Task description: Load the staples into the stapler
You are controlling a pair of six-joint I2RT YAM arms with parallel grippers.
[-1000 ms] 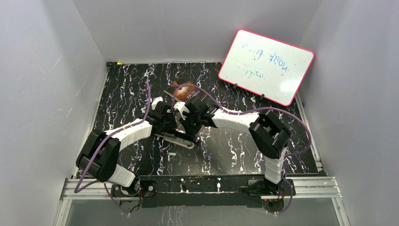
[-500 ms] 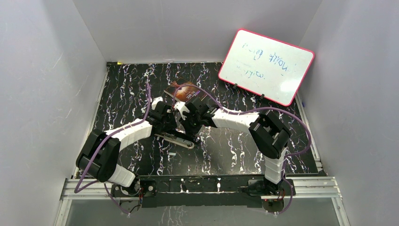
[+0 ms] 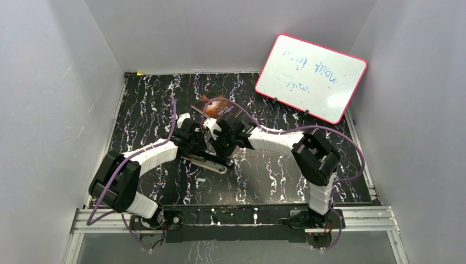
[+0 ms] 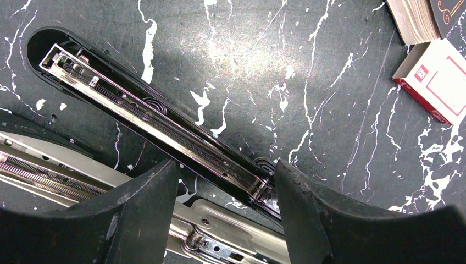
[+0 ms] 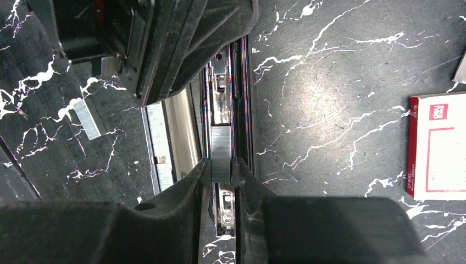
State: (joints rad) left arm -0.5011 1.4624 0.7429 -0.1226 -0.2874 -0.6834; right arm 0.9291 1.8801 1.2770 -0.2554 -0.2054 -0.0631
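From above, almost nothing has moved in the last second. Only the elbow of the right arm (image 3: 316, 159) has eased a little outward, and both wrists stay bunched over the open stapler (image 3: 211, 162) in the middle of the black marbled table (image 3: 143, 99). That suggests the work is in a slow, fine placing stage, with the load not yet let go. The left gripper (image 3: 193, 144) comes in from the left and the right gripper (image 3: 224, 147) from the right, forearms low and reaching away from the bases. A book (image 3: 217, 104) lies just behind them, and a whiteboard (image 3: 310, 77) leans at the far right.

The left wrist camera looks straight down. Its jaws stand wide apart, straddling the black magazine channel (image 4: 148, 118), which runs diagonally between them. I cannot tell whether either finger presses on it. A second, pale stapler lies beside it. The white-and-red staple box (image 4: 434, 80) sits well apart at the right.

In the right wrist view, the jaws are clamped on a strip of staples (image 5: 221, 148), held lengthwise right over the channel and seemingly lined up with it. Whether it is seated is unclear. A loose strip (image 5: 87, 118) lies on the table to the left.
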